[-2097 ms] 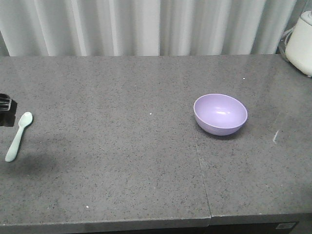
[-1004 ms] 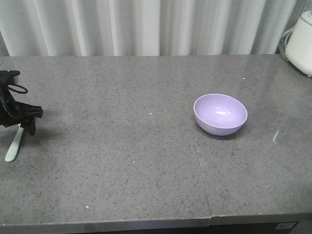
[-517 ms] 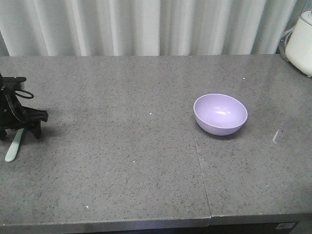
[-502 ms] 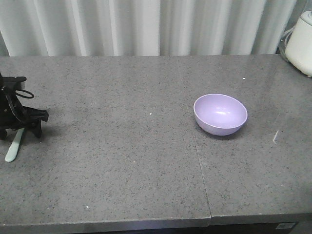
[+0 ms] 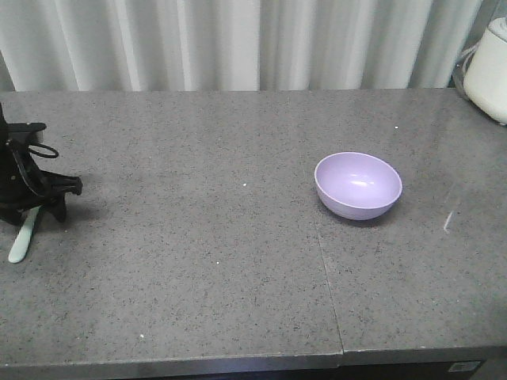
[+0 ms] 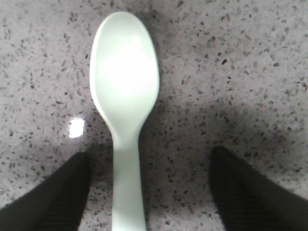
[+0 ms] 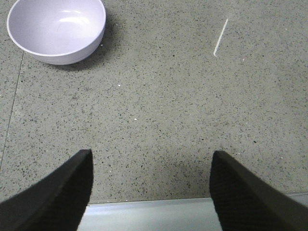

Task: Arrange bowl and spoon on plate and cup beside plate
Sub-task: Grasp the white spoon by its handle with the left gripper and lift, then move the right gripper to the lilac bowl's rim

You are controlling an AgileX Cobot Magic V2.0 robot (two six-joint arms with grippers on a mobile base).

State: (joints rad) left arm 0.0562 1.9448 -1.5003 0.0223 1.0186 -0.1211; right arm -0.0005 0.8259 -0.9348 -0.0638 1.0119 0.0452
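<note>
Left pincer (image 6: 151, 192) sits spread wide either side of the spoon (image 6: 124, 82) handle, gripping nothing, near the desk's (image 5: 198, 261) left edge. The handle's closer to one finger, so I reckon closing could shove or spin that flat spoon instead of pinching it. Bowl (image 5: 358, 184) sits right of centre. Right pincer (image 7: 150, 187) hangs open and empty by the front edge. No plate or cup in view, and no readable writing.

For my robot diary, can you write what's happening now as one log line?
left gripper: open, straddling spoon | right gripper: open, empty | bowl: on counter, untouched | plate, cup: unseen
</note>
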